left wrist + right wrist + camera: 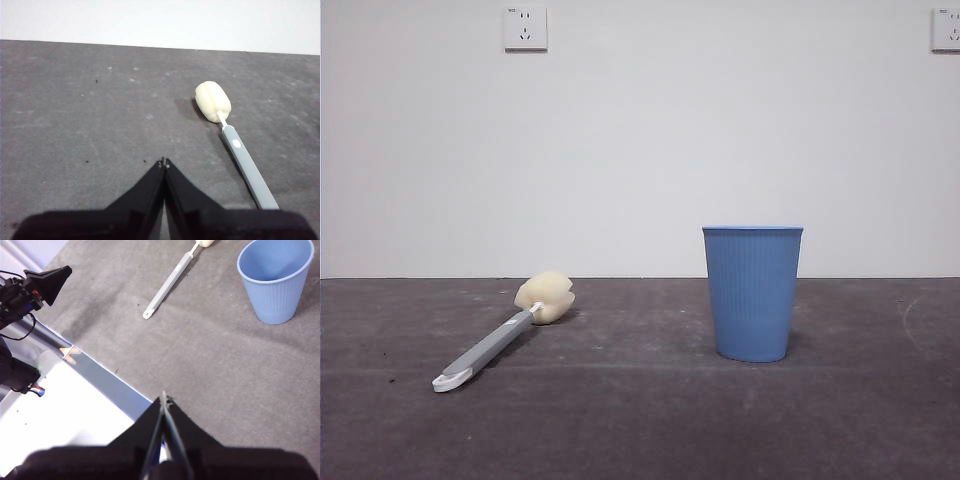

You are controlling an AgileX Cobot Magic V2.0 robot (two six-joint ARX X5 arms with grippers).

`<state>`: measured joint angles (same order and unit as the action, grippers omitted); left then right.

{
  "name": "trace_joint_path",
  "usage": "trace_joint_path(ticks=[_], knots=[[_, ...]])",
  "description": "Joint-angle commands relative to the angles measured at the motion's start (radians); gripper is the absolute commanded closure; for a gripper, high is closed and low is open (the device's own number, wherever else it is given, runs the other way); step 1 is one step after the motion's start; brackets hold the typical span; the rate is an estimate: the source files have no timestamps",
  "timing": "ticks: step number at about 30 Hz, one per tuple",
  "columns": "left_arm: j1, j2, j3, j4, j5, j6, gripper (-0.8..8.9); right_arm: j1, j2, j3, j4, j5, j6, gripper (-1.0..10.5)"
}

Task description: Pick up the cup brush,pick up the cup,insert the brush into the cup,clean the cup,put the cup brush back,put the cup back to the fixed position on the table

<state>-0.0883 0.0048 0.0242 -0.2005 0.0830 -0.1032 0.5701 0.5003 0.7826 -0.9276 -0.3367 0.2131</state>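
The cup brush (500,338) lies flat on the table (640,420) at the left, sponge head toward the wall, white tip toward the front. It also shows in the left wrist view (235,145) and the right wrist view (170,282). The blue ribbed cup (752,292) stands upright right of centre, empty; it also shows in the right wrist view (275,280). My left gripper (164,162) is shut and empty, hovering short of the brush. My right gripper (164,399) is shut and empty, above the table's front edge, away from the cup.
A white wall with two sockets (525,28) stands behind the table. In the right wrist view the other arm's black gripper (47,282) and cables show at the left, its fingertips against the grey table top.
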Motion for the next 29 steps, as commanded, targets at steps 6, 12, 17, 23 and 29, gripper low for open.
trace_joint_path(ticks=[6, 12, 17, 23, 29], knots=[[-0.002, -0.002, -0.011, -0.003, -0.002, -0.005, 8.17, -0.07, -0.093, 0.0, 0.12, 0.134, -0.219, 9.4], [-0.002, -0.002, -0.011, -0.003, -0.003, -0.005, 8.17, -0.163, -0.179, -0.016, 0.264, 0.235, -0.325, 9.4], [-0.002, -0.002, -0.011, -0.003, -0.003, -0.005, 8.16, -0.237, -0.214, -0.07, 0.35, 0.238, -0.364, 9.4], [-0.002, -0.002, -0.011, -0.003, -0.003, -0.005, 8.16, -0.319, -0.306, -0.238, 0.558, 0.232, -0.312, 9.4], [-0.002, -0.002, -0.011, -0.003, -0.003, -0.005, 8.17, -0.399, -0.394, -0.436, 0.698, 0.233, -0.283, 9.4]])
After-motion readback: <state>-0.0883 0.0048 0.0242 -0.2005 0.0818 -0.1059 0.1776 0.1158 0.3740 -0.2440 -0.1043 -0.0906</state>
